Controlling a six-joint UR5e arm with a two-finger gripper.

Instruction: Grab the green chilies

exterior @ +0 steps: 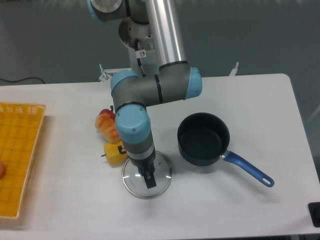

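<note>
- While the gripper (149, 179) hangs over the glass lid (146, 174), you have no clear sight of the green chilies; no bright-green toy shows anywhere on the table (250, 100), so it may be hidden behind the arm's wrist, though that is a guess.
- Look first among the toy pile to the left of the wrist: a yellow pepper (115, 153) lies just beside the lid, with an orange lumpy toy (107, 126) and a red pepper (105, 113) behind it. Neither pepper is your target.
- Stay clear of the lid as you move sideways, so the fingers do not drag it or knock the yellow pepper.
- Once the green piece is in view, come down from straight above and close across its narrow body, not on the stem.
- Watch the dark saucepan (203, 138) with its blue handle (248, 169) to the right; it sits near the lid and leaves little swing room on that side.
- As for pose, the forearm reaches forward and the wrist points straight down, the fingers dark against the lid's centre, about where its knob would be.
- Whether the jaws are parted or closed on anything, you cannot tell from this angle.
- A yellow basket (20, 160) stands well apart at the left edge.
</note>
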